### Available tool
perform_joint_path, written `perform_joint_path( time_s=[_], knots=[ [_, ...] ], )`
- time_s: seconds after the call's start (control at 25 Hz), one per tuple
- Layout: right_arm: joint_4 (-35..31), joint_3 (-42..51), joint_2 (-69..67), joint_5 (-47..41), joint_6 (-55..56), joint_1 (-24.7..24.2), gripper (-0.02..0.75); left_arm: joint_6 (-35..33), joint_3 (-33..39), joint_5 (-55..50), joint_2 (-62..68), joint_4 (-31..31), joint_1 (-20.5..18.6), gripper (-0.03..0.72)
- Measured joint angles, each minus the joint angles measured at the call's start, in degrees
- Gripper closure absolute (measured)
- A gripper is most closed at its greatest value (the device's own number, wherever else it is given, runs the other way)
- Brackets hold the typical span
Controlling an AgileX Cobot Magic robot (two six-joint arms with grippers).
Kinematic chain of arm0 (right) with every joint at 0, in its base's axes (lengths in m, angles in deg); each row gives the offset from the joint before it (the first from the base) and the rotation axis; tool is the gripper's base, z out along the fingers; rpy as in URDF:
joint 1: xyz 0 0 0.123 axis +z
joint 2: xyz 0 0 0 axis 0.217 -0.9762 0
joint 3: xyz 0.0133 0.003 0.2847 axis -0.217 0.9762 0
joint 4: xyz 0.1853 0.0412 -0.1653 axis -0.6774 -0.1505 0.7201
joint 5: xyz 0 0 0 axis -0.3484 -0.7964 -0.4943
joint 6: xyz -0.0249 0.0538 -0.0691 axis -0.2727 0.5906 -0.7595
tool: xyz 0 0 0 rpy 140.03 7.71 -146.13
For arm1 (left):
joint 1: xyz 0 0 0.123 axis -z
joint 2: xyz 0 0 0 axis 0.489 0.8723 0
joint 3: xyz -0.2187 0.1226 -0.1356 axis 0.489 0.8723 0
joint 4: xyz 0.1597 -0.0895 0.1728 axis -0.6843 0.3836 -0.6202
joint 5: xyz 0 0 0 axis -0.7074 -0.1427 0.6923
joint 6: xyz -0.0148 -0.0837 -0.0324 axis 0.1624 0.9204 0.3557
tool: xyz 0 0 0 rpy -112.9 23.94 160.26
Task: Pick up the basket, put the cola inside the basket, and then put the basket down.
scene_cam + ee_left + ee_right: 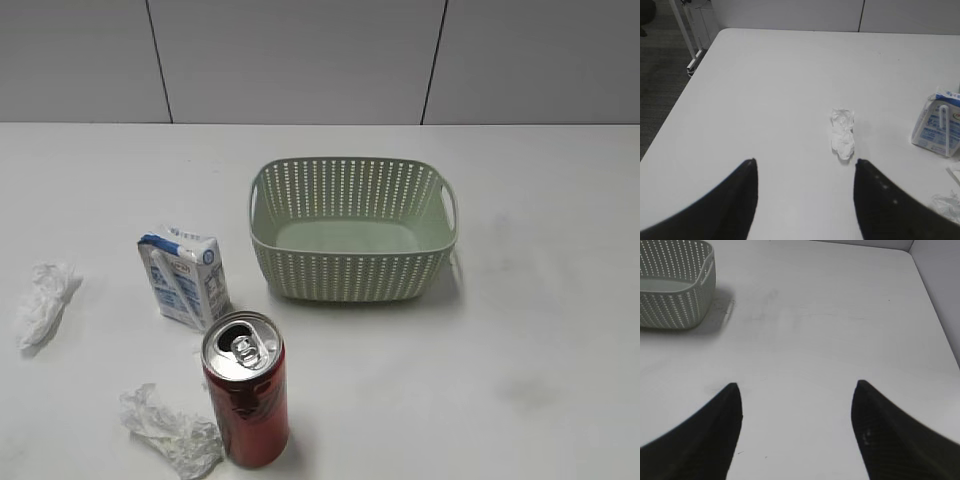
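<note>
The pale sage-green basket (350, 232) stands upright and empty on the white table, right of centre; its right end shows in the right wrist view (675, 287) at the top left. The red cola can (246, 390) stands upright at the front, left of centre, apart from the basket. My left gripper (805, 161) is open and empty above the bare table on the left side. My right gripper (796, 385) is open and empty above the bare table, right of the basket. Neither arm shows in the exterior view.
A blue-and-white drink carton (185, 275) stands behind the can, left of the basket, also in the left wrist view (938, 127). Crumpled white wrappers lie at the far left (44, 303), just ahead of the left gripper (842, 132), and beside the can (170, 430).
</note>
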Motion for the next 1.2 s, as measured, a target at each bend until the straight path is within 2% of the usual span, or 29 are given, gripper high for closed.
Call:
perform_joint_path(
  time_s=[0.44, 0.64, 0.88, 1.04, 1.2],
  knots=[
    [0.0, 0.0, 0.0, 0.0, 0.0, 0.0, 0.218, 0.0, -0.2, 0.7, 0.0, 0.0, 0.0, 0.228],
    [0.0, 0.0, 0.0, 0.0, 0.1, 0.0, 0.219, 0.0, -2.5, 6.2, 4.0, 0.3, 0.0, 0.211],
    [0.0, 0.0, 0.0, 0.0, 0.1, 0.0, 0.219, 0.0, -4.0, 15.2, 18.2, 2.8, 0.0, 0.080],
    [0.0, 0.0, 0.0, 0.0, 0.1, 0.0, 0.219, -0.1, -5.7, 20.1, 30.6, 7.6, 0.0, 0.066],
    [0.0, 0.0, 0.0, 0.0, 0.1, 0.0, 0.219, -1.7, -11.5, 20.9, 43.9, 12.7, 0.0, 0.069]
  ],
)
